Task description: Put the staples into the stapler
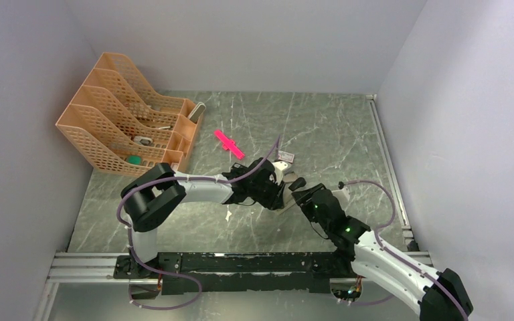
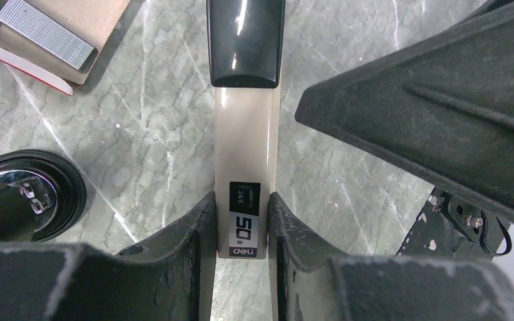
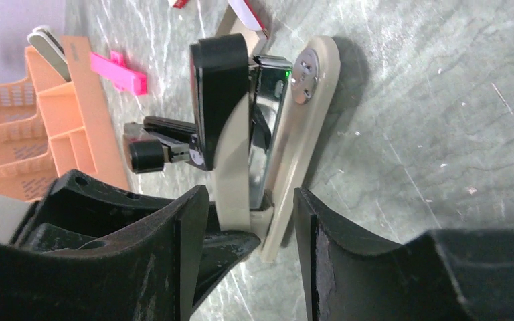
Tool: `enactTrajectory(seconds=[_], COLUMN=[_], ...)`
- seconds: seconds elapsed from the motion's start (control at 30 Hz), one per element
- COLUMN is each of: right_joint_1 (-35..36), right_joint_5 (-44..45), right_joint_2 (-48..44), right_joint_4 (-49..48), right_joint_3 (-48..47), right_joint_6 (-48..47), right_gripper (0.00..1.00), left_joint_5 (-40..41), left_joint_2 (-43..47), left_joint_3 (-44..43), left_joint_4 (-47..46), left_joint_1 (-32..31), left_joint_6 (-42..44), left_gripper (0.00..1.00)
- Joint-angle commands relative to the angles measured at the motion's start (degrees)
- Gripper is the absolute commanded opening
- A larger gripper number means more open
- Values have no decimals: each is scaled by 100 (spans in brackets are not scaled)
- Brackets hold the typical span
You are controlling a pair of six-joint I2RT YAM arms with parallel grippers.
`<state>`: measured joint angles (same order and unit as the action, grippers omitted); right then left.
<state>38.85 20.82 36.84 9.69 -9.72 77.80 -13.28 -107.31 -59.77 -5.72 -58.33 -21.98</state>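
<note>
The stapler (image 2: 246, 134), beige with a glossy black top, rests on the marble table. My left gripper (image 2: 241, 200) is shut on its labelled rear end, one finger pressed against each side. In the overhead view the stapler (image 1: 296, 182) is mostly hidden between the two wrists. My right gripper (image 3: 251, 194) is open and near the black-topped part of the stapler (image 3: 241, 134). The staples (image 2: 43, 30) lie as a silvery strip in an open white-and-red box (image 1: 284, 157) just beyond the stapler.
An orange mesh file organiser (image 1: 127, 127) stands at the back left. A bright pink plastic piece (image 1: 229, 144) lies on the table near it. A black-and-silver stick (image 3: 157, 144) sits close to the stapler's left side. Walls enclose the table on three sides.
</note>
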Motion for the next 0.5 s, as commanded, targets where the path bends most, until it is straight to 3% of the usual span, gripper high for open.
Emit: enactTrajectory(seconds=[0.0,0.3,0.47], right_joint_1=[-30,-114,-271], right_joint_5=[429,695,477], right_joint_2=[41,409,733], right_joint_4=[-511,-530,-1192], right_joint_3=[61,-61,106], right_joint_6=[225,395,288], right_gripper=[53,55,56], left_joint_5=[22,21,95], left_joint_2=[-102,-121,-92], left_joint_3=[176,194,211], left_joint_4=[31,52,88], left_joint_1=[-83,-127,-160], left_joint_6=[-19,36,36], left_gripper=[7,7,7])
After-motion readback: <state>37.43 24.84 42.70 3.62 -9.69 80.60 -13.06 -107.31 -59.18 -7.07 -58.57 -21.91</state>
